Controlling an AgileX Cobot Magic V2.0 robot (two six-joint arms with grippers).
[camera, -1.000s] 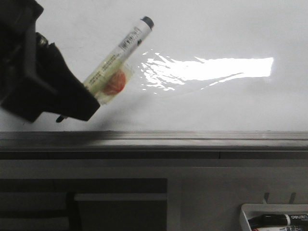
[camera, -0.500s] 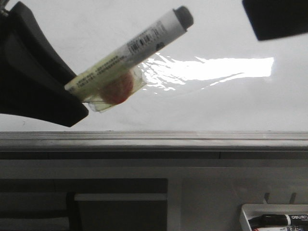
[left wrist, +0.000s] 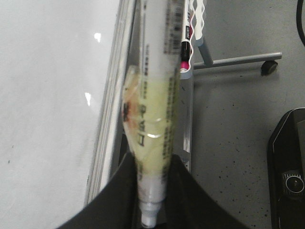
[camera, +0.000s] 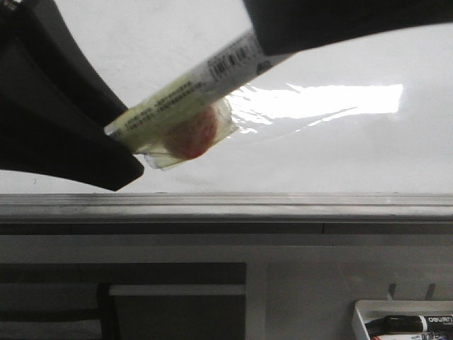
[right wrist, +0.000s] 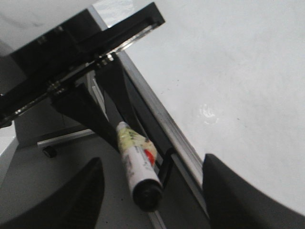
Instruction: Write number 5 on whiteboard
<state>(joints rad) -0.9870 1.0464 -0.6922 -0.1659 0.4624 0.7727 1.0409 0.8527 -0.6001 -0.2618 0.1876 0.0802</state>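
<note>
Barcode and illegibly small print on the held marker; partial "deli" brand on a tray marker

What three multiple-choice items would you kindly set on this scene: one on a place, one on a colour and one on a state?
1. Where in the front view is the tray of spare markers?
A. Lower right, below the board's rail
B. Upper left
C. In the left hand

2. What colour is the held marker's cap?
A. Red
B. Black
C. Green

3. How is the right hand?
A. Shut on the cap
B. Out of view
C. Open around the cap

Answers:
1 A: the tray sits under the rail of the whiteboard.
2 B: the cap of the marker, gripped by the left hand, is black.
3 C: the right hand has a finger on each side of it, apart.
</note>
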